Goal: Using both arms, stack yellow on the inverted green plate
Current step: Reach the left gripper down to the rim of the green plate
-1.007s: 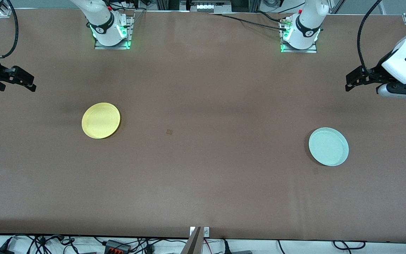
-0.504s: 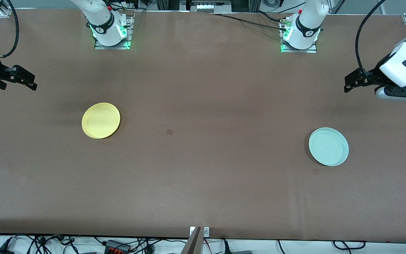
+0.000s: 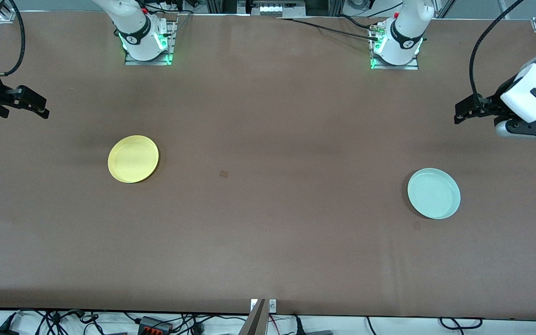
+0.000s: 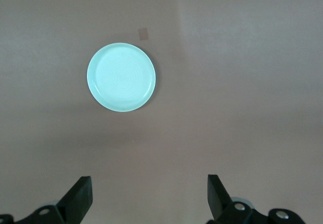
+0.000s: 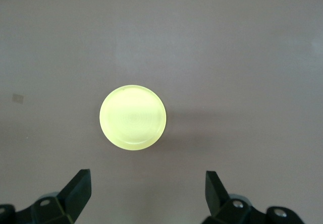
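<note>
The yellow plate (image 3: pixel 133 159) lies flat on the brown table toward the right arm's end, and it also shows in the right wrist view (image 5: pixel 132 117). The pale green plate (image 3: pixel 433 193) lies hollow side up toward the left arm's end, a little nearer to the front camera, and it also shows in the left wrist view (image 4: pixel 121 77). My right gripper (image 3: pixel 43 110) hangs open and empty in the air over the table's end, apart from the yellow plate; its wide-apart jaws show in its wrist view (image 5: pixel 146 183). My left gripper (image 3: pixel 458 115) is open and empty over the table's other end (image 4: pixel 149 188).
A small dark square mark (image 3: pixel 224 174) sits on the table between the plates, and it also shows in the left wrist view (image 4: pixel 144 33). The arm bases (image 3: pixel 147 44) (image 3: pixel 396 49) stand along the table's edge farthest from the front camera. Cables lie off the near edge.
The left arm's hand has shifted slightly over its end of the table. The right gripper has barely moved. Both plates lie where they were.
</note>
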Motion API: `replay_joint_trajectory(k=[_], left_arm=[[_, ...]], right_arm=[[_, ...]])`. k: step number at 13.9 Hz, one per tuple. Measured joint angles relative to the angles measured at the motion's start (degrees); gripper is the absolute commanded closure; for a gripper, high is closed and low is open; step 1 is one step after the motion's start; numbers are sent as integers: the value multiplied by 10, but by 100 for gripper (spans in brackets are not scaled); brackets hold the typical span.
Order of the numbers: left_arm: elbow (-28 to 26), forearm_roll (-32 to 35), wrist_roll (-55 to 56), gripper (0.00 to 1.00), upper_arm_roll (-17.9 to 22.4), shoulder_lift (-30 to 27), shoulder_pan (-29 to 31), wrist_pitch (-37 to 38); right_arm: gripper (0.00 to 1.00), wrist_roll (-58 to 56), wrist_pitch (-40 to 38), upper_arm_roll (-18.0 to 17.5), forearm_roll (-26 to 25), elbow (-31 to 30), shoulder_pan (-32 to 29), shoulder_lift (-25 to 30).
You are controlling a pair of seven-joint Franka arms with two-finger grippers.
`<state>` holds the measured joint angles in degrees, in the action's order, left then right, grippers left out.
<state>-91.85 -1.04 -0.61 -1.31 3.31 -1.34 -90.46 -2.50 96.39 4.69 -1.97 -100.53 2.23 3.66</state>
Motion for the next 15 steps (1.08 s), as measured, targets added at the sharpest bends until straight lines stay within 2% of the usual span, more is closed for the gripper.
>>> replay_joint_trajectory(k=[5,9,15], left_arm=[[62,0,-1,0,4,97,40,0],[72,1,-12,0,5,159,69,-35],[71,2,-174,0,5,279,134,-129]], right_arm=[[0,0,-5,0,0,0,0,0],[0,0,-7,0,0,0,0,0],[0,0,-8,-1,0,0,1,0]])
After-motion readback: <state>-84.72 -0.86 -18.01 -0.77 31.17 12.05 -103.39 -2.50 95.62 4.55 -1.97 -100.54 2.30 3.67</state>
